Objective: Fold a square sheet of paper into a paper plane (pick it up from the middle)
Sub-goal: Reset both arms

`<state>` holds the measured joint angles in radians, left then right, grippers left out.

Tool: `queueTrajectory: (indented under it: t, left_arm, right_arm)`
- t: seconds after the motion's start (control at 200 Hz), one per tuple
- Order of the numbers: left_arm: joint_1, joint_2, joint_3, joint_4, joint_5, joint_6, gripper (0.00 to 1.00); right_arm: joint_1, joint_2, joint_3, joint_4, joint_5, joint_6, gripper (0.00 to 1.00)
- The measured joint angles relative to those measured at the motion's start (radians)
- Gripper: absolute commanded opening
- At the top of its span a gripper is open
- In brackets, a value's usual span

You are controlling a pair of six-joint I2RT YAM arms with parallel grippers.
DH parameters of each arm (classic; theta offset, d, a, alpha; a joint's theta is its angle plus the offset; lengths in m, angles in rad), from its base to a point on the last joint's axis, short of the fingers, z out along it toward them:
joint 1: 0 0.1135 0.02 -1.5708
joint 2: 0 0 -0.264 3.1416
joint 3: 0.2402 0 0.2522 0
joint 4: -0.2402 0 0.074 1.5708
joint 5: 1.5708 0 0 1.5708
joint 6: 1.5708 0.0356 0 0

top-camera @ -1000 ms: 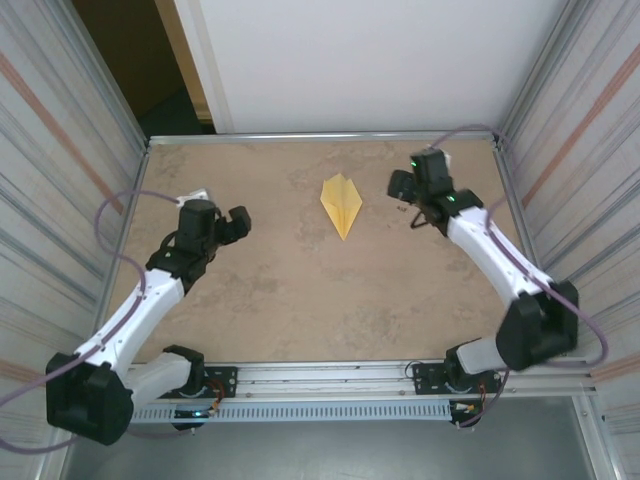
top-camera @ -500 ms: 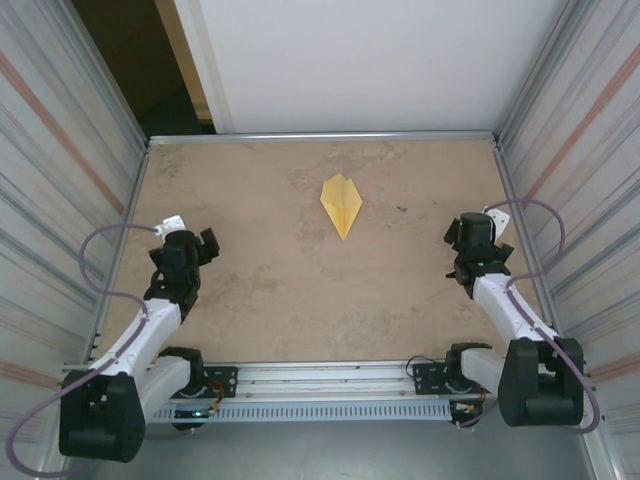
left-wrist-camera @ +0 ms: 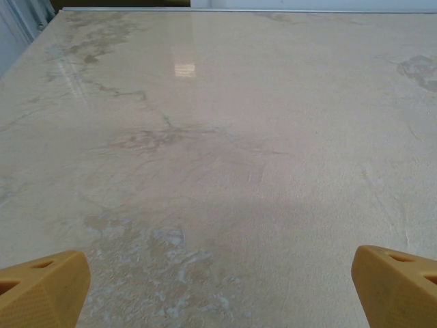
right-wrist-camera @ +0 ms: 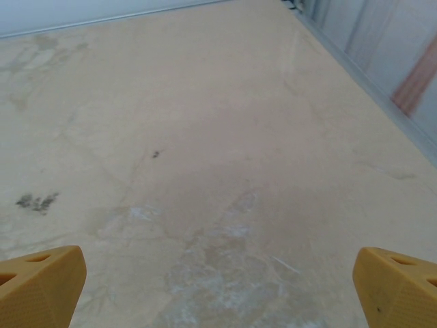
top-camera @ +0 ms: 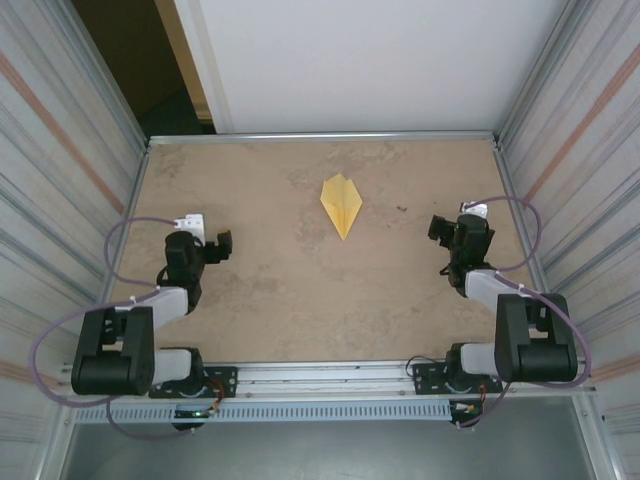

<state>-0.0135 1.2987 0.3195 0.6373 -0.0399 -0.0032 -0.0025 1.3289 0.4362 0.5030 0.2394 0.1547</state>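
A: Where is the paper plane (top-camera: 341,204) seen?

B: It is seen from the top camera, lying flat on the marbled beige table (top-camera: 280,300). Its sharp tip is turned toward the near edge and its wider end toward the far white wall (top-camera: 360,60). A centre crease can be made out along its length.

A: How is it placed relative to the fingers?

B: It is placed between the two grippers and farther from the near edge than either. It is well apart from the left gripper (top-camera: 220,244), off to that gripper's right. It is equally well apart from the right gripper (top-camera: 438,228), off to that gripper's left. It is touched by neither.

A: What can be said of the left fingers (left-wrist-camera: 42,287)?

B: They are spread wide, with one orange tip at each lower corner of the left wrist view. Nothing is held. Only bare table, veined with grey, is seen in the gap between them.

A: And the right fingers (right-wrist-camera: 41,281)?

B: They are likewise set wide apart and nothing is gripped. Bare table is seen between them, and a small dark speck (right-wrist-camera: 156,154) is noted ahead of them, nearer the left tip. The ribbed side wall (right-wrist-camera: 382,48) is seen beyond the right tip.

A: How are the arms posed?

B: Both are folded back near their bases, with each gripper held low over the table.
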Motion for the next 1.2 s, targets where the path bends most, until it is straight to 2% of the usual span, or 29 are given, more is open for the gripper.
queueTrajectory:
  t: [0.251, 0.436, 0.707, 0.902, 1.203]
  left_arm:
    - [0.032, 0.129, 0.02, 0.122, 0.074, 0.008, 0.99]
    - [0.032, 0.209, 0.03, 0.16, 0.079, 0.008, 0.99]
    - [-0.027, 0.211, 0.06, 0.168, 0.008, 0.027, 0.99]
    - [-0.027, 0.211, 0.06, 0.167, -0.01, 0.034, 0.99]
    - [-0.008, 0.211, 0.078, 0.145, 0.045, 0.047, 0.99]
  right_arm:
    - [-0.011, 0.091, -0.043, 0.175, -0.106, -0.033, 0.99]
    - [-0.011, 0.195, -0.048, 0.265, -0.114, -0.036, 0.99]
    - [-0.011, 0.209, -0.047, 0.288, -0.114, -0.036, 0.99]
    - [-0.011, 0.209, -0.047, 0.29, -0.114, -0.036, 0.99]
    - [-0.011, 0.209, -0.047, 0.29, -0.114, -0.036, 0.99]
